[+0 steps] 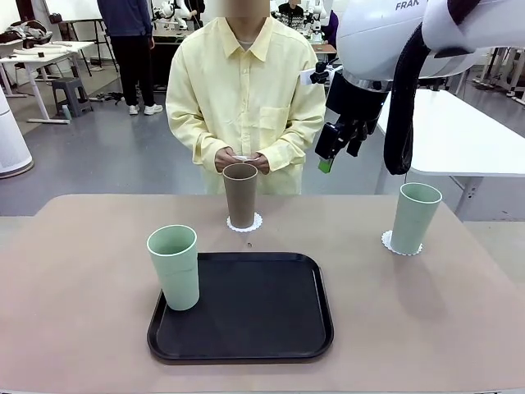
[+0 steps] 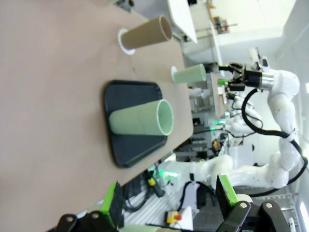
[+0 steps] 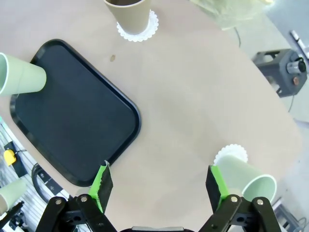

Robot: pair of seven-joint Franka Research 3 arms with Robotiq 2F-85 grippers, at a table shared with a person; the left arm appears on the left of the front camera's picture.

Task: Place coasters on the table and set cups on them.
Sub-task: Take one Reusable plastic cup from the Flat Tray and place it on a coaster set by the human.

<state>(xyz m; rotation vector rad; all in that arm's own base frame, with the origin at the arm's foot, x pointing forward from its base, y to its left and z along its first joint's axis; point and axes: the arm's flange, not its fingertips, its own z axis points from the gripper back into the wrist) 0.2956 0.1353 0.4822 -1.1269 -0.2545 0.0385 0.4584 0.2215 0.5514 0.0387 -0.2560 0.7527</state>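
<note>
The right gripper [image 3: 159, 184] is holding its jaws released, with nothing between the green pads. In the right wrist view it is looking straight down on bare tabletop [image 3: 193, 96]. In the front view it [image 1: 330, 161] is hanging high in the air, above the tabletop's right half.

The left gripper [image 2: 169, 200] is also keeping its jaws spread wide and is gripping nothing. It is hovering off the near edge of the tabletop, well apart from every cup.

A tall pale mint green tumbler [image 1: 415, 215] is standing upright on a round white lacy paper doily [image 1: 387, 243] towards the right side of the large beige-pink tabletop [image 1: 82, 271]. A tall brown tumbler [image 1: 240, 195] is standing upright on a second white lacy doily [image 1: 255, 223] at the far middle, just beyond a black rectangular plastic tray [image 1: 262, 308] with rounded corners. A second pale mint green tumbler [image 1: 174, 267] is standing upright at the left edge of that tray, with no doily under it.

A person in a pale yellow shirt [image 1: 246, 90] is standing at the far side. The person's hands [image 1: 242, 158] are meeting just above the brown tumbler and pinching a small white thing, too small to identify.
</note>
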